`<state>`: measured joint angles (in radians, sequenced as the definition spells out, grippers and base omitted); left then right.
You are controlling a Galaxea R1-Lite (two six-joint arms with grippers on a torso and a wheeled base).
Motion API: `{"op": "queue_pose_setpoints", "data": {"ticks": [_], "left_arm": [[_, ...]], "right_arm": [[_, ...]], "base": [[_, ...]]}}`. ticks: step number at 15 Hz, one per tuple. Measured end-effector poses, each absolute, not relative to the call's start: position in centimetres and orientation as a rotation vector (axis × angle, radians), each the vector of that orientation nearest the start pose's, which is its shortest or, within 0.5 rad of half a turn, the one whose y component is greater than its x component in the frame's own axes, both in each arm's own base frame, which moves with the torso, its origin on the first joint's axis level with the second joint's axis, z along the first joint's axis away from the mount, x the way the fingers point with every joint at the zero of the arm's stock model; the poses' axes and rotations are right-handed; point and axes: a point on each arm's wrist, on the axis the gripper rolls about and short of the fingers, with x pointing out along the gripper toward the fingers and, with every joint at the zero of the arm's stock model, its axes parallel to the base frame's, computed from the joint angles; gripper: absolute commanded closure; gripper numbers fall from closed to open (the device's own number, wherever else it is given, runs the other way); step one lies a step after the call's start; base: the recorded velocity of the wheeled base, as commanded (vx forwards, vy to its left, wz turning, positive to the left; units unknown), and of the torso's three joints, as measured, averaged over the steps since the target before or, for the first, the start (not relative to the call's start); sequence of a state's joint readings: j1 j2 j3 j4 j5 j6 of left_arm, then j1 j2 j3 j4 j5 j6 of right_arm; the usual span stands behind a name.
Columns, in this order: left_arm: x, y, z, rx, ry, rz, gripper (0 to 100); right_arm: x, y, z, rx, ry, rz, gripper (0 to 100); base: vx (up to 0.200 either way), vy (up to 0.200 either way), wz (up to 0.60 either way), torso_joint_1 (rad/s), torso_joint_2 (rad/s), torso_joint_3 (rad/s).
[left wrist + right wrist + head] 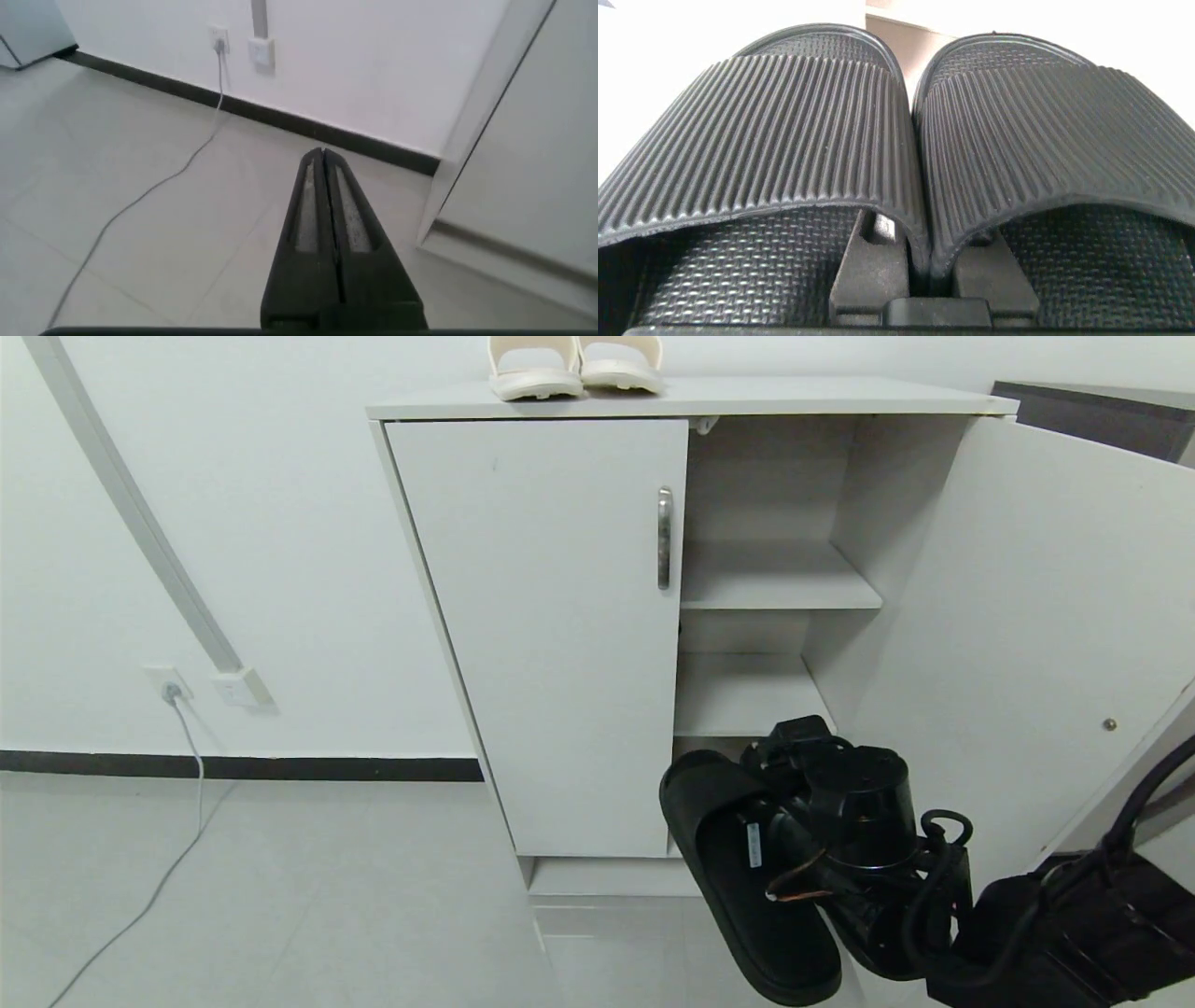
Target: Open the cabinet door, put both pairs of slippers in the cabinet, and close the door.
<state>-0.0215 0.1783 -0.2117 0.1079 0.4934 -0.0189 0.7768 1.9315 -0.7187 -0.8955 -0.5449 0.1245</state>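
Since the cabinet [747,399] has its right door [1027,635] swung wide, what matters now, I'd say, is a clean entry. The black slippers [747,877] hang tilted just in front of the lower opening, pinched together at their inner walls by the right gripper [920,266]. Levelling them and going in toes first above the lower shelf [742,695], clear of the closed left door [537,635], looks wisest. The white slippers [574,371] sit on the cabinet top. The left gripper [323,215], fingers pressed together and empty, hangs over the floor [140,233].
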Motion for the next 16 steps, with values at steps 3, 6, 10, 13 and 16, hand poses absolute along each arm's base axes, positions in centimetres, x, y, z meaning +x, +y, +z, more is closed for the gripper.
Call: {"op": "queue_pose_setpoints", "data": {"ticks": [3,6,10,13,16], "left_arm": [[-2.6,0.8,9.6,-0.003,0.007,0.33,100],[-2.3,0.2,8.4,0.028,-0.043,0.062,100],[-2.3,0.4,8.0,0.021,-0.042,0.175,100],[-2.4,0.6,8.0,0.001,-0.044,0.261,100],[-2.4,0.7,8.0,-0.008,-0.044,0.331,100]], "right_arm": [[24.4,22.5,11.1,-0.075,0.269,0.218,100],[24.3,22.6,11.1,-0.071,0.27,0.23,100],[24.0,22.9,11.4,-0.045,0.225,0.252,100],[23.8,23.0,11.2,-0.052,0.23,0.256,100],[23.7,23.0,11.1,-0.055,0.233,0.259,100]], "base": [[0.0,0.0,0.0,0.0,0.0,0.0],[0.0,0.0,0.0,0.0,0.0,0.0],[0.0,0.0,0.0,0.0,0.0,0.0],[0.0,0.0,0.0,0.0,0.0,0.0],[0.0,0.0,0.0,0.0,0.0,0.0]]}}
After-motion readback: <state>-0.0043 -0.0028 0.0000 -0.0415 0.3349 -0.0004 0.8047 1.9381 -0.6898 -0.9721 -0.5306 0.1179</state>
